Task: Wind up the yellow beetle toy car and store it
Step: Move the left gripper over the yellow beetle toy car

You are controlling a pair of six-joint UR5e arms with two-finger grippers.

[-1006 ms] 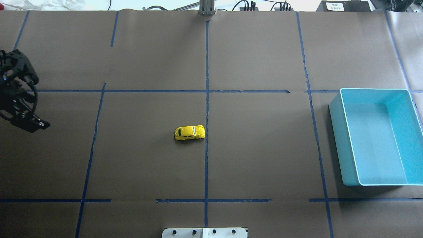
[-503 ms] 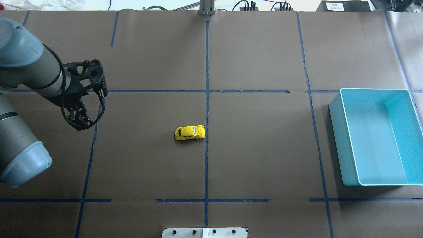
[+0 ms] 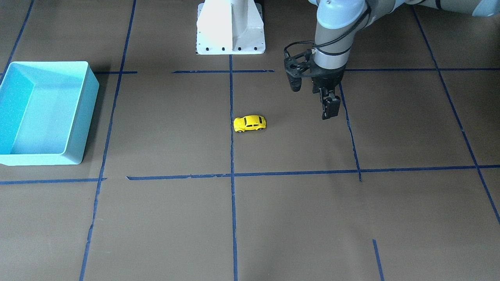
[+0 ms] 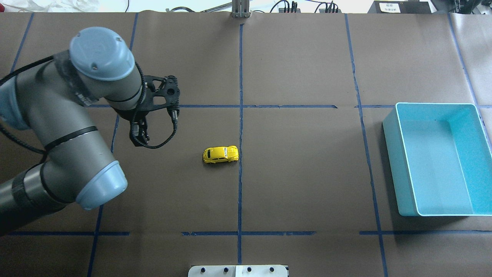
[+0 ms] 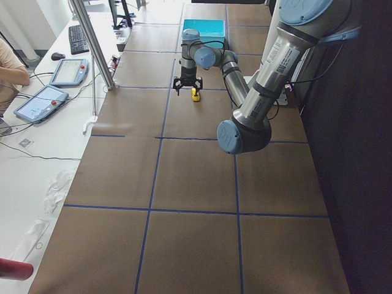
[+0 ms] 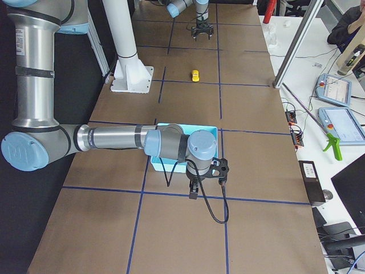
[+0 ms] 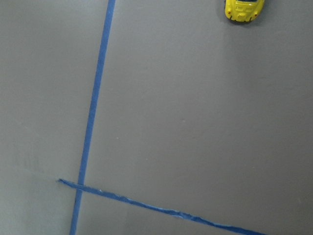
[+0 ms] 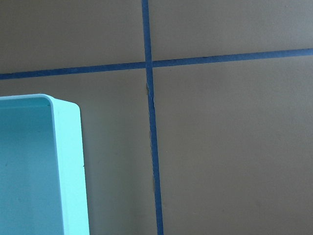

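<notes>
The yellow beetle toy car stands on its wheels on the brown paper near the table's middle, just left of the centre tape line; it also shows in the front view and at the top of the left wrist view. My left gripper points down, left of the car and well apart from it, above the table; its fingers are wide open and empty. The empty turquoise bin stands at the right. My right gripper shows only in the right side view, beside the bin; I cannot tell if it is open.
Blue tape lines divide the paper into squares. The robot's white base stands at the near edge. The bin's corner fills the lower left of the right wrist view. Operator desks with tablets lie beyond the far edge.
My left arm has swung in from the table's left edge toward the middle, bringing its gripper much closer to the car. The car and bin have not moved.
</notes>
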